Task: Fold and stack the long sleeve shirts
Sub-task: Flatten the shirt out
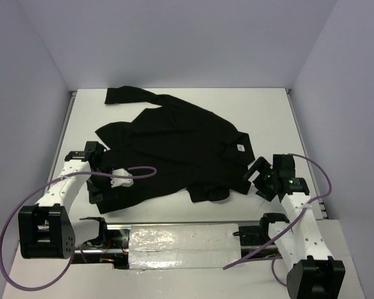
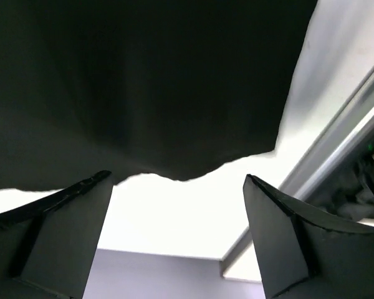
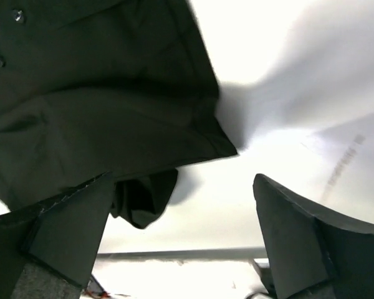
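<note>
Left pincer: jaws wide, nothing held, at the shirt's left edge.
Right pincer: just as wide and empty, beside the end with the white tag.
Long sleeve shirt: rumpled mid-table, long axis left to right between the arms — one sleeve trailing far-left.
Nearer arm: neither — each flanks one end.

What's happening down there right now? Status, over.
Left gripper open, empty. Right gripper open, empty. Black shirt rumpled on table, not yet folded. Nothing blocking, over.
</note>
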Action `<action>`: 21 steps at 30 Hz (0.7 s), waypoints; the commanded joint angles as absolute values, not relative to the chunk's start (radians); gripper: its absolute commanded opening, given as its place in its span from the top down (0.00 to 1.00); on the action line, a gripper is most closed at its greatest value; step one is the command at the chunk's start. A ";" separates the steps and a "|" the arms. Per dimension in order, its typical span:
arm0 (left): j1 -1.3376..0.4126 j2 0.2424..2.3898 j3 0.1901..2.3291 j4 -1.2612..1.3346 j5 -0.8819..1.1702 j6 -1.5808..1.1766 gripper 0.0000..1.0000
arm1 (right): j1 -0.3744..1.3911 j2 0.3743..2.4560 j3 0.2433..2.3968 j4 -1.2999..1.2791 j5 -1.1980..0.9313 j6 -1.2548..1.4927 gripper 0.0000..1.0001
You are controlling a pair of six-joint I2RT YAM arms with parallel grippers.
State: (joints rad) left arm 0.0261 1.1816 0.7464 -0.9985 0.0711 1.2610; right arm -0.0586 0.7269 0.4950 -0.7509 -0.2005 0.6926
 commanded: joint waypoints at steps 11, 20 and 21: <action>0.241 1.696 1.646 -0.831 0.508 0.447 0.31 | -0.054 1.329 1.221 -0.597 -0.248 0.370 0.35; 0.229 2.187 1.982 -0.724 0.316 0.152 0.06 | -0.005 2.012 1.890 -0.604 -0.336 0.235 0.23; 0.227 2.212 2.005 -0.726 0.292 0.158 0.05 | 0.024 2.070 1.949 -0.626 -0.342 0.232 0.22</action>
State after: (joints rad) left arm 0.2329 2.1757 1.9232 -0.7719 0.3771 0.2779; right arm -0.0181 1.9762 1.7840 -0.5957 -0.2955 0.3080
